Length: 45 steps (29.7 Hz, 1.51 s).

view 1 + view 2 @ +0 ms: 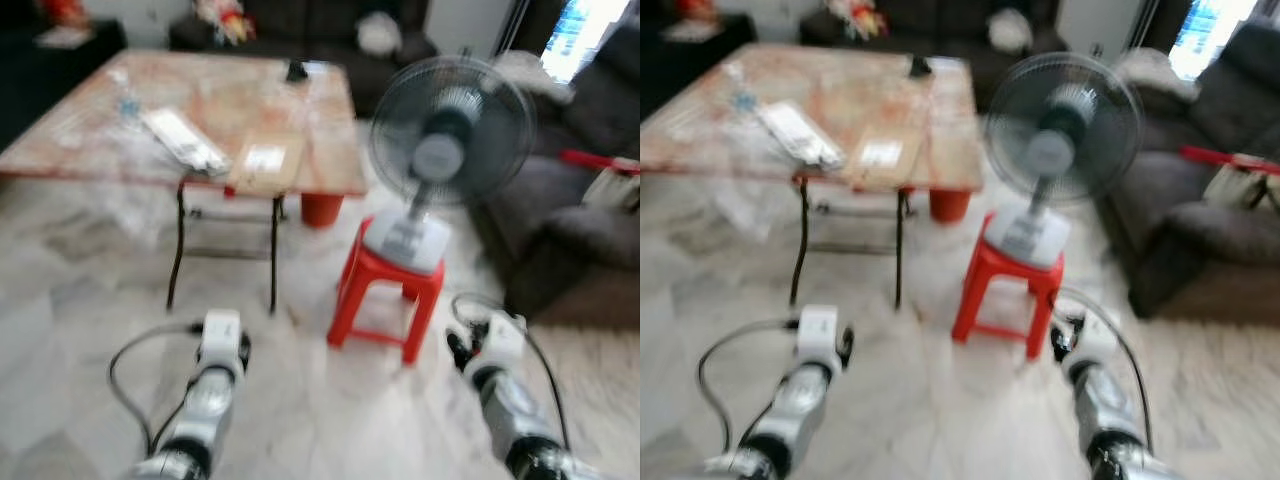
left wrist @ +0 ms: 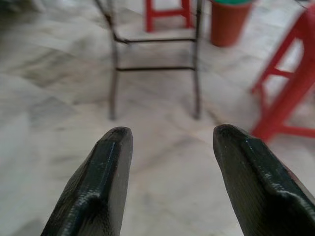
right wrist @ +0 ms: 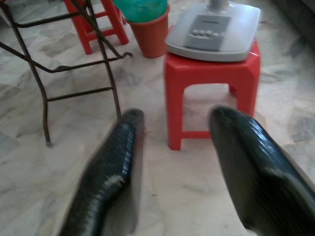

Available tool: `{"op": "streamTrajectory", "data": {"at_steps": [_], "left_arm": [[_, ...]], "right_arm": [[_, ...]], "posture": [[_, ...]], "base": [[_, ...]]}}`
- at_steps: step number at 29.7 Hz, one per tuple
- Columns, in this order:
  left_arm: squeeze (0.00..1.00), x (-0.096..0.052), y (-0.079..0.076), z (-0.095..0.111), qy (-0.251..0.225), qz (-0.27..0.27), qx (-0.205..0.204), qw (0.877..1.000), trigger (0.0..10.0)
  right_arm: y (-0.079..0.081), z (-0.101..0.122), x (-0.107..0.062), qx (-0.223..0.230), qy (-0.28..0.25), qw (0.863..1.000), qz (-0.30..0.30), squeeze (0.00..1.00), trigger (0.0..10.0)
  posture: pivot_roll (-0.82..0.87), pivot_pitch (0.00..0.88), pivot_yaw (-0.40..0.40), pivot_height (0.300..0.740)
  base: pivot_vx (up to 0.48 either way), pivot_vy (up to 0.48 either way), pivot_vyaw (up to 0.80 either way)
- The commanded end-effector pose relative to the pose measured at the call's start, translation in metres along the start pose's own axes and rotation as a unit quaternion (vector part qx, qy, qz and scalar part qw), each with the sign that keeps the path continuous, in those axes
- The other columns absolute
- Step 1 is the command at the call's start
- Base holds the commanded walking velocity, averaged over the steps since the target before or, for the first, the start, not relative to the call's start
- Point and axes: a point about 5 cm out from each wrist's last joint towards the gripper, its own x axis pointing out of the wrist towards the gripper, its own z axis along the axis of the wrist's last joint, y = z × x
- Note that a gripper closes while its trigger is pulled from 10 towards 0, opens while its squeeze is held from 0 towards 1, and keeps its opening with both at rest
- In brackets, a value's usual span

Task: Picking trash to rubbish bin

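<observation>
My left gripper [image 2: 167, 147] and right gripper [image 3: 172, 142] hang spread and empty over the pale marble floor [image 1: 300, 400]. The orange bucket with a green liner [image 3: 146, 24], seemingly the bin, stands beyond the wooden folding table's [image 1: 200, 110] near right corner, beside the red plastic stool [image 1: 385, 300] carrying the grey fan [image 1: 450, 130].

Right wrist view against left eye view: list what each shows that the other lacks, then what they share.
Right wrist view alone: green liner inside the orange bin, the fan's button panel, a second red stool behind the table legs, and the open right gripper.
Left eye view alone: tabletop with papers, fan head, dark sofa, left gripper.
Shared: red stool carrying the fan, marble floor.
</observation>
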Motion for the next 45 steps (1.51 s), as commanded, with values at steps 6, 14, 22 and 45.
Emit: {"op": "streamTrajectory", "data": {"at_steps": [6, 14, 22, 45], "left_arm": [[0.00, 0.000, -0.013, 0.006, -0.015, -0.015, 0.004, 1.000, 10.0], [0.00, 0.000, -0.013, 0.006, -0.016, -0.014, 0.005, 1.000, 10.0], [0.00, 0.000, -0.013, 0.006, -0.016, -0.014, 0.005, 1.000, 10.0], [0.00, 0.002, -0.031, 0.158, -0.286, -0.024, 0.026, 0.957, 10.0]], "right_arm": [[-0.013, 0.002, -0.004, -0.002, -0.007, 1.000, -0.015, 0.00, 10.0], [-0.013, 0.002, -0.004, -0.002, -0.008, 1.000, -0.013, 0.00, 10.0], [-0.013, 0.002, -0.004, -0.002, -0.008, 1.000, -0.013, 0.00, 10.0], [0.118, 0.128, 0.009, 0.016, -0.232, 0.949, 0.216, 0.00, 10.0]], "posture": [[-0.03, 0.000, -0.074, 0.740], [-0.03, 0.000, -0.074, 0.740], [-0.03, 0.000, -0.074, 0.740], [-0.01, 0.000, -0.063, 0.740]], "base": [[0.000, 0.375, 0.00], [0.000, 0.375, 0.00], [0.000, 0.375, 0.00], [0.370, 0.000, 0.17]]}}
